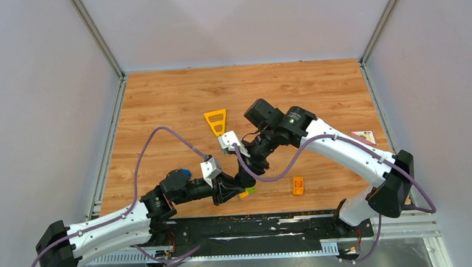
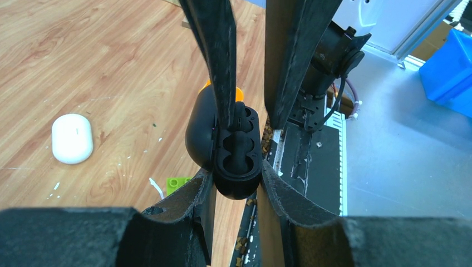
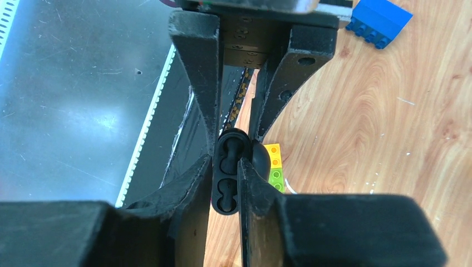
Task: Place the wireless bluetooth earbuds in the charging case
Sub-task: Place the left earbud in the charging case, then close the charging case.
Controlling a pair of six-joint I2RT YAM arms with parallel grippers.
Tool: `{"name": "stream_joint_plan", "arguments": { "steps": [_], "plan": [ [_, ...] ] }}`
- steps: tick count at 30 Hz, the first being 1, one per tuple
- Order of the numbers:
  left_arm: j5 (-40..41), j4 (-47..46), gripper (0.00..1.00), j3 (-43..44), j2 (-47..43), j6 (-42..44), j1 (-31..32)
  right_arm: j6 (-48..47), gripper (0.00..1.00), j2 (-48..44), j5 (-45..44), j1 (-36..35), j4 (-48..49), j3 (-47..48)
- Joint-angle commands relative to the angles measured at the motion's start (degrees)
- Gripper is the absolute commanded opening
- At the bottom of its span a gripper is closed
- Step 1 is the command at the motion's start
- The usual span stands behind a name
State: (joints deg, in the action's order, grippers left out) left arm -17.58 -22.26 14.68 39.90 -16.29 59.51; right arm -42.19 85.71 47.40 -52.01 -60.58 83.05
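The charging case (image 2: 239,161) in hand is black, not white; it hangs above the table's near edge with its lid (image 2: 199,128) swung open. My left gripper (image 2: 236,179) is shut on the case's lower end. Its face shows two dark wells (image 3: 227,183). I cannot tell whether earbuds sit in them, and no loose earbuds show. My right gripper (image 3: 225,167) reaches in from the far side. One of its fingers (image 2: 220,67) lies across the case's face beside the lid, the other stands a sliver off the case's side. In the top view both grippers (image 1: 228,193) (image 1: 251,170) meet there.
A white oval case (image 2: 72,138) lies shut on the wood behind the held case. An orange and yellow-green brick (image 3: 274,167) sits under the held case. A yellow triangle (image 1: 215,121), an orange brick (image 1: 297,185) and a blue brick (image 3: 378,19) lie around. A black strip (image 2: 311,161) edges the table.
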Motion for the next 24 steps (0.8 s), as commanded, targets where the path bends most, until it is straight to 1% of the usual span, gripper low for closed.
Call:
{"name": "stream_joint_plan", "arguments": {
  "steps": [1,3,5,6,7,8,9,10,12,17,22,24],
  "plan": [
    [-0.7,-1.65,0.0,1.43,-0.96,0.22,0.14,-2.87,0.24,-3.8,0.2,-0.12,-3.6,4.99],
    [-0.7,-1.64,0.0,1.41,-0.98,0.16,0.17,-3.85,0.26,-5.06,-0.77,0.21,-4.23,5.07],
    [-0.78,-1.8,0.0,1.32,-1.05,0.12,0.15,-2.67,0.35,-6.02,-2.73,0.95,-2.35,3.57],
    [-0.78,-1.82,0.0,1.32,-1.06,0.12,0.1,-1.21,0.44,-6.29,-3.77,1.44,-0.99,2.54],
    [-0.79,-1.82,0.0,1.37,-1.17,0.2,0.13,-0.36,0.59,-6.3,-4.02,2.06,-0.36,1.21],
    [-0.79,-1.89,0.0,1.4,-1.17,0.21,0.12,0.18,0.64,-6.15,-3.79,2.49,-0.23,0.55],
    [-0.71,-1.91,0.0,1.45,-1.28,0.29,0.17,0.84,0.74,-5.95,-3.64,2.74,-0.08,-0.03],
    [-0.72,-1.91,0.0,1.48,-1.23,0.3,0.15,1.66,0.78,-5.78,-3.53,2.93,0.58,-0.85],
    [-0.68,-1.91,0.0,1.5,-1.34,0.31,0.16,2.36,0.8,-5.46,-3.43,2.97,1.28,-2.06],
    [-0.1,-2.24,0.0,1.43,-1.65,-0.06,0.15,2.18,0.8,-3.74,-1.87,2.9,1.32,-4.42],
    [7.18,-3.45,0.0,0.24,-3.03,-3.31,0.16,0.23,0.8,-4.24,2.13,2.51,-0.74,-5.2],
    [10.1,-3.55,0.0,-0.35,-3.47,-4.35,0.13,0.0,0.8,-5.59,2.09,2.44,-0.98,-5.49]
  ]
}}
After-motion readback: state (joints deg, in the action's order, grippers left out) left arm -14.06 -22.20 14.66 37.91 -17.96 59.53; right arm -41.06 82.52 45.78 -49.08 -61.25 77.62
